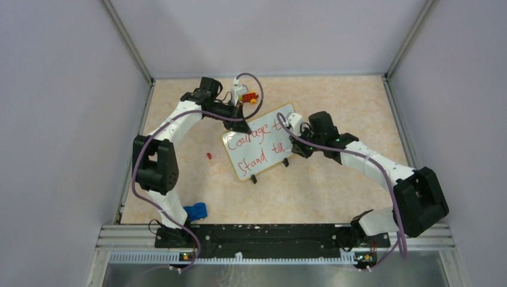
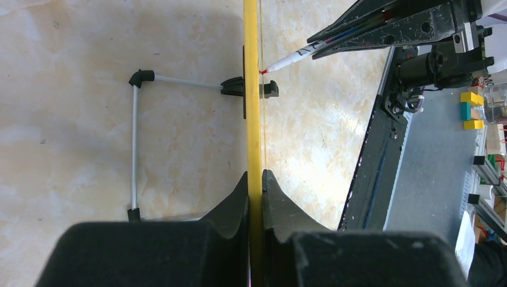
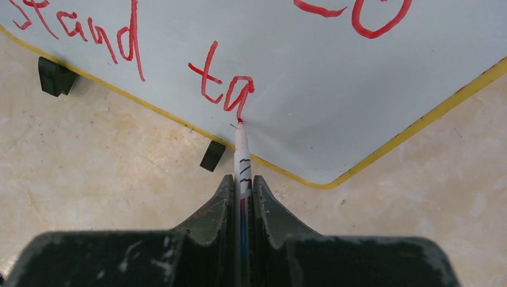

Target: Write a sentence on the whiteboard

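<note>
Board (image 1: 258, 146): stood on its feet mid-counter (image 1: 335, 185), turned askew so that its face is offered to the right arm
Left fingers (image 2: 242, 194): closed on the board's top rim, judged to brace it against the marker's push
Right fingers (image 3: 226, 200): clamped on the marker (image 3: 242, 156), its tip set on the face just under "ta"
Sentence (image 1: 254, 158): written in red, the second line stopped at "Stand ta"
Room: bare white is seen beyond "ta" up to the rounded corner; the lower rim (image 3: 149, 109) and a foot (image 3: 212, 155) lie near the tip

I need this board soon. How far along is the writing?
Done: the sentence reads "Courage t…", "Stand ta" on the whiteboard. In hand: the right tool holds the marker with its tip at "ta"; the left tool clamps the board's rim. Left: apparently finishing that last word.
</note>
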Robot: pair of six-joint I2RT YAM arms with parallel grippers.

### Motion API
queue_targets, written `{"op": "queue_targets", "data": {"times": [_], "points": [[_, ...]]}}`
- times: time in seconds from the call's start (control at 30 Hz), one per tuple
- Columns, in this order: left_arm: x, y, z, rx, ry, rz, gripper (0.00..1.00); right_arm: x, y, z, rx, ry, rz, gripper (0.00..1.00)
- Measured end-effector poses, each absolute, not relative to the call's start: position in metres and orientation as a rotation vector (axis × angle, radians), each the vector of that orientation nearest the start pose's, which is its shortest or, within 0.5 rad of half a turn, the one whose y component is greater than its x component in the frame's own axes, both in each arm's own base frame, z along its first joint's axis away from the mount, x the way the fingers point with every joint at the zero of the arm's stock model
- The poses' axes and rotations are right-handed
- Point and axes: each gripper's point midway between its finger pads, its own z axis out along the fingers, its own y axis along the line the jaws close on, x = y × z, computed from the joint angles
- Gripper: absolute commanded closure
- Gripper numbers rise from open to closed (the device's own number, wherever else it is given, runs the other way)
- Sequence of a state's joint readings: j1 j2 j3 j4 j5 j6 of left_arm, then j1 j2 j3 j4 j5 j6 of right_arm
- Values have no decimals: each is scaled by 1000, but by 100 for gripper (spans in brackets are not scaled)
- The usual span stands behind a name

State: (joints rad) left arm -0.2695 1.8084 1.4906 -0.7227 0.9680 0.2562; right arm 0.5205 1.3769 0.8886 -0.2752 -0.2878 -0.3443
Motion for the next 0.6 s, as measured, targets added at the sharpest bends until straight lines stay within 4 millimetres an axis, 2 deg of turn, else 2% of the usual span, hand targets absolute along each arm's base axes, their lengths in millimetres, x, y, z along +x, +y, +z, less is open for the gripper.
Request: {"op": "queue_targets", "data": {"times": [0.23,0.47,0.6], "points": [[340,-238,173,935,2183,-1241,100,298,210,119,-1111,2044,409,100],[340,-238,173,936,2183,-1242,100,318,214,154,-1071,1979,403,100],[340,-238,173,936,2183,-1243,100,324,216,164,-1058,1951,397,100]]}}
